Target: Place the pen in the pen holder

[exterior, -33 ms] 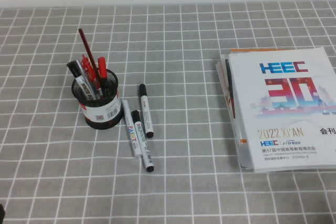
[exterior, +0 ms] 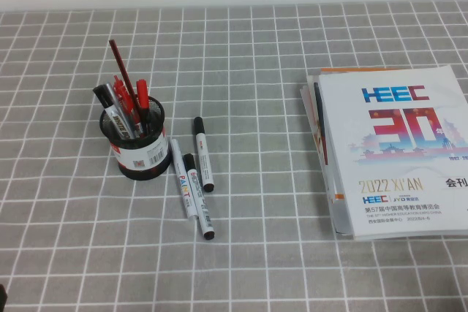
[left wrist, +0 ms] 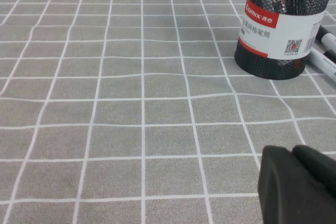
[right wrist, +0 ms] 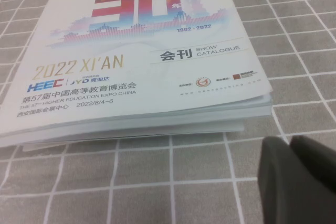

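Observation:
The pen (exterior: 202,154), a white marker with a long black cap and black tail tip, lies on the checked cloth just right of the pen holder (exterior: 137,153). The holder is a black mesh cup with a white label and red band, and several red and black pens stand in it. It also shows in the left wrist view (left wrist: 277,31). My left gripper (left wrist: 291,150) is shut and empty, low over bare cloth, well short of the holder. My right gripper (right wrist: 290,141) is shut and empty, beside the catalogue's corner. Neither gripper shows in the high view.
A marker with coloured PAINT lettering (exterior: 183,180) and another black-capped marker (exterior: 199,199) lie between the holder and the pen. A stack of catalogues (exterior: 395,151) lies at the right, also in the right wrist view (right wrist: 142,51). A white wall borders the far edge.

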`<state>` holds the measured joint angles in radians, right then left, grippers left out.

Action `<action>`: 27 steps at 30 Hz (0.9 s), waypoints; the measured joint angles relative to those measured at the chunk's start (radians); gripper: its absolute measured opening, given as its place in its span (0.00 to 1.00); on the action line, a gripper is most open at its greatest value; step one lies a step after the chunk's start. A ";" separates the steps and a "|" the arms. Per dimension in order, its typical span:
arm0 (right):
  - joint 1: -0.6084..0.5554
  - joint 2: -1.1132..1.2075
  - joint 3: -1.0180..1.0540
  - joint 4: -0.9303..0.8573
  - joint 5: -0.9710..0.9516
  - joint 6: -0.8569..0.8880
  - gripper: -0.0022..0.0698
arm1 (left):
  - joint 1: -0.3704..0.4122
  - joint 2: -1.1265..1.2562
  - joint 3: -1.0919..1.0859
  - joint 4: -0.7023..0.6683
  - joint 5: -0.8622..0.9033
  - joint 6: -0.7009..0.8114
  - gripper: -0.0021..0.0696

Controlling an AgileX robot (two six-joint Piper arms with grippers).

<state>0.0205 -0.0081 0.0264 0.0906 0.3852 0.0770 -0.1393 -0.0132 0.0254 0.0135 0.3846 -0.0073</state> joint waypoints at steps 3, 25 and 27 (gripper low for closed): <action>0.000 0.000 0.000 0.000 0.000 0.000 0.01 | 0.000 0.000 0.000 0.000 0.000 0.000 0.02; 0.000 0.000 0.000 0.211 -0.038 0.000 0.01 | 0.000 0.000 0.000 0.000 0.000 0.000 0.02; 0.000 0.000 0.000 0.423 -0.084 0.002 0.01 | 0.000 0.000 0.000 0.000 0.000 0.000 0.02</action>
<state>0.0205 -0.0081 0.0264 0.5139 0.3013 0.0786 -0.1393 -0.0132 0.0254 0.0135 0.3846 -0.0073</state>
